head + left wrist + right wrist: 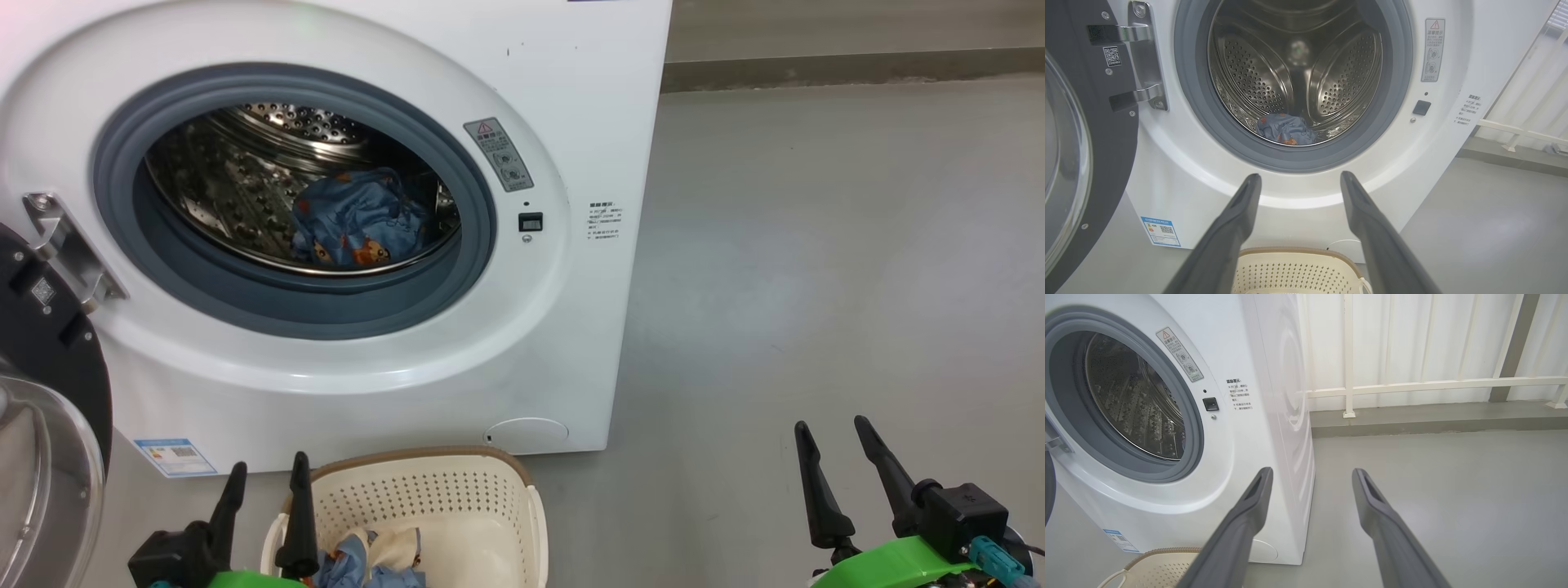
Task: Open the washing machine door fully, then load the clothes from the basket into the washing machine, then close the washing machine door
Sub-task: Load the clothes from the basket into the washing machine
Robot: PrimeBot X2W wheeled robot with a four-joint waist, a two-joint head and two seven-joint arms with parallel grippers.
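Note:
The white washing machine (571, 98) fills the upper left, its door (49, 392) swung wide open to the left, black rim and clear glass bowl showing. A light-blue bear-print garment (355, 220) lies in the steel drum (1274, 69). The cream basket (457, 498) stands on the floor in front of the machine, with blue and cream clothes (375, 559) in its near corner. My left gripper (269, 478) hovers open at the basket's left rim, empty. Over bare floor to the right, my right gripper (833, 437) is open and empty too.
Grey floor (816, 269) stretches to the right of the machine. A low grey kerb (1433, 420) and a white railing (1433, 384) before a pale wall run behind it. The open door takes up the space at the far left.

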